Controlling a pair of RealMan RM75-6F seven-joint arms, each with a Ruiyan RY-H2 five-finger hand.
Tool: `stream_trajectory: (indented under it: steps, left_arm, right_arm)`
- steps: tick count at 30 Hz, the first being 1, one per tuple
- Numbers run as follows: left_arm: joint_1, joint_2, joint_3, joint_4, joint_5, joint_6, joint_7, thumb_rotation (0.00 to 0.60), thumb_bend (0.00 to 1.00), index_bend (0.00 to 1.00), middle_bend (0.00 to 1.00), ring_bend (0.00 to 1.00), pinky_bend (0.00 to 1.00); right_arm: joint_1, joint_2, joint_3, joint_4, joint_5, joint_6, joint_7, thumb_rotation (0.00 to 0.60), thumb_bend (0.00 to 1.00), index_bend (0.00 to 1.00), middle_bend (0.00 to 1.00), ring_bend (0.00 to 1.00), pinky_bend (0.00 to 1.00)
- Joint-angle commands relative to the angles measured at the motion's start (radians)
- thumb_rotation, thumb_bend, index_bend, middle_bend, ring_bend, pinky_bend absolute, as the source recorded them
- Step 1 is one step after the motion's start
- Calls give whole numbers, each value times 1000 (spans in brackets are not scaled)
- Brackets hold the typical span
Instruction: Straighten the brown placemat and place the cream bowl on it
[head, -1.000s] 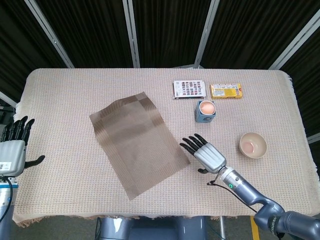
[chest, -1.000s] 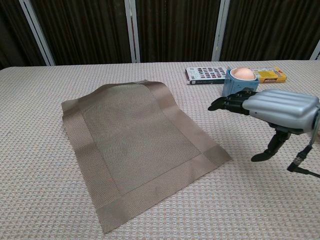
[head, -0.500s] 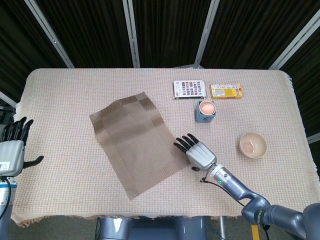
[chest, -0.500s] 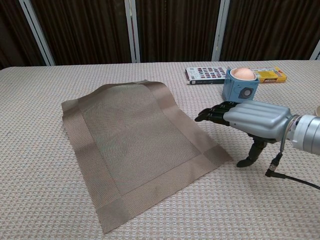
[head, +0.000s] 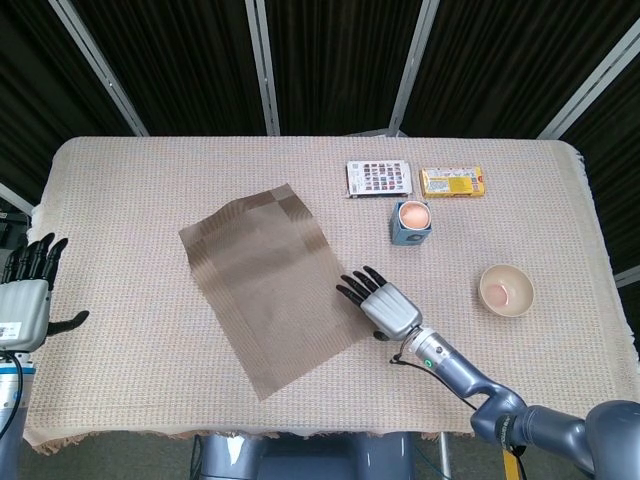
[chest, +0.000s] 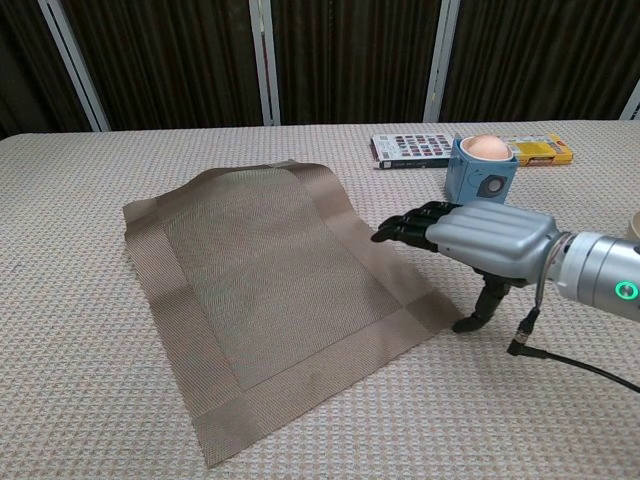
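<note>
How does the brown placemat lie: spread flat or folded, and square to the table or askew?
Spread, unfolded, and askew. The brown placemat shows all four corners, its edges running diagonal to the table edges.

The right hand (head: 383, 304) has slid across the tabletop (head: 130, 330) toward the brown placemat (head: 272, 285), away from the cream bowl (head: 506, 290). Its dark fingertips (chest: 392, 232), which were clear of the mat a second ago, now reach over the mat's near right edge, fingers outstretched and palm down.

Lab-like test booth: black curtains (head: 330, 60), metal frame bars (head: 262, 65), cloth-covered table (head: 120, 200).
</note>
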Motion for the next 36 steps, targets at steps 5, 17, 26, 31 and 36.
stream_trajectory:
  steps: [5,17,26,31,36]
  left_arm:
    - [0,1,0,-3,-1,-3,-2,600,0,0,0,0,0]
    - [-1,3,0,-5,-4,-11,-5,600,0,0,0,0,0]
    - [1,6,0,-7,-5,-11,-10,600,0,0,0,0,0]
    - [1,8,-1,-5,-5,-15,-15,600,0,0,0,0,0]
    - [0,8,-1,-5,-7,-17,-17,600,0,0,0,0,0]
  right_arm:
    - [9,-20,-3,9,5,0,-17,600,13,42,0,0,0]
    - [22,-58,-5,46,17,9,-21,600,12,45,0,0,0]
    - [45,-83,11,87,9,41,-4,600,19,50,0,0,0]
    - [55,-94,-22,155,-61,107,81,600,20,56,0,0,0]
    - [53,-126,-52,241,-103,159,151,600,21,56,0,0,0]
